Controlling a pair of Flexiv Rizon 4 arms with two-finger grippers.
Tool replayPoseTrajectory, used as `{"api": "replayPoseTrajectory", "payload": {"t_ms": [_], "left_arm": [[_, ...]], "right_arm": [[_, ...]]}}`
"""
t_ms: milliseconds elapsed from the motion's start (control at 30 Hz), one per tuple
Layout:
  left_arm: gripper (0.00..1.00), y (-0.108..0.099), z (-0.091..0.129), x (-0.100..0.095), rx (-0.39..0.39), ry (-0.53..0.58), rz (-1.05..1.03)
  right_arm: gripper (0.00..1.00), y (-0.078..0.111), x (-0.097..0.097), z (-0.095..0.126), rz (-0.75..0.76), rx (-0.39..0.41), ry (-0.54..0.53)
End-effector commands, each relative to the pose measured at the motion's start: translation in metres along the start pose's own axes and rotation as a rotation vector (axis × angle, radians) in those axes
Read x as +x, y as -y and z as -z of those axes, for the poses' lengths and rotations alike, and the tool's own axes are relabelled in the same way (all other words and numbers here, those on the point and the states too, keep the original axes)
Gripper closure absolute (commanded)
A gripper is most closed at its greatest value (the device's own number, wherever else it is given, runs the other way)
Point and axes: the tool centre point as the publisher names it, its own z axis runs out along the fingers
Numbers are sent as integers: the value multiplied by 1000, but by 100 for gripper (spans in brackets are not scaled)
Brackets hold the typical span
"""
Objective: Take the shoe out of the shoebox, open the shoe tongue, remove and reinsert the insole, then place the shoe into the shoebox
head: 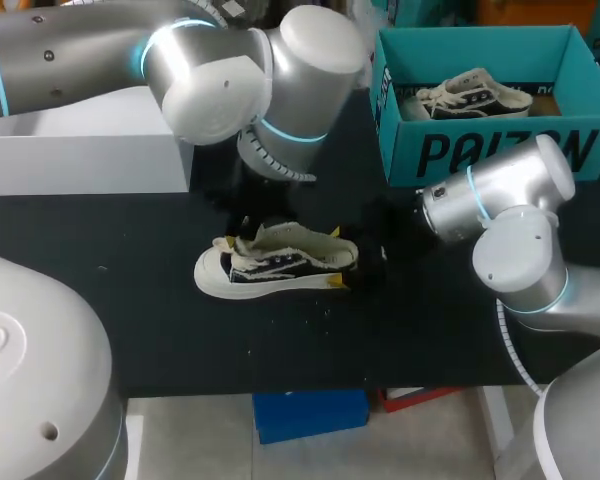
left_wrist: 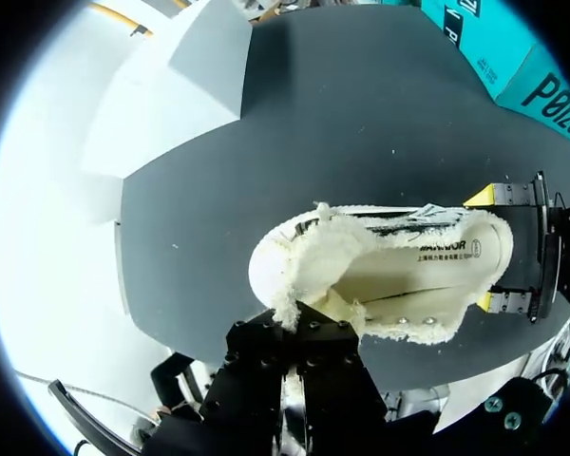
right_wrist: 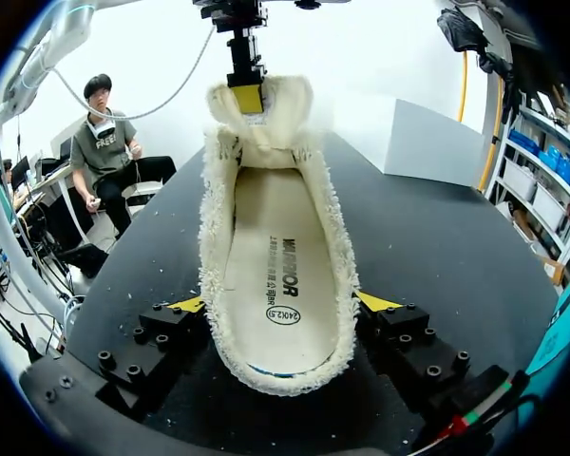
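Your right gripper [right_wrist: 280, 304] has its jaws pressed on both sides of the heel of the black, fleece-lined shoe [head: 277, 262]. Your left gripper [left_wrist: 294, 328] pinches its tongue [left_wrist: 304, 271]. Two shoes: this one upright on the table [head: 130, 300] near the shoebox [head: 500, 150], lying along its printed wall, toe away from it; the second shoe [head: 470, 95] inside it.

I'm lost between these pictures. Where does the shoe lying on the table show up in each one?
Head view: shoe in the middle of the table.
Left wrist view: shoe just ahead of the left end effector, which grips its tongue.
Right wrist view: shoe's heel held in the right end effector.
Shared landmark: the white box on the table.
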Motion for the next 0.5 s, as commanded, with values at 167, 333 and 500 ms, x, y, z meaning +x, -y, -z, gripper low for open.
{"api": "replayPoseTrajectory", "payload": {"t_ms": [167, 333, 500], "left_arm": [[0, -11, -19, -19, -29, -30, 20], [0, -16, -24, -29, -36, -18, 41], [0, -16, -29, -38, -45, -16, 69]], "right_arm": [[100, 4, -1, -5, -3, 3, 2], [100, 4, -1, -5, -3, 3, 2], [100, 4, -1, -5, -3, 3, 2]]}}
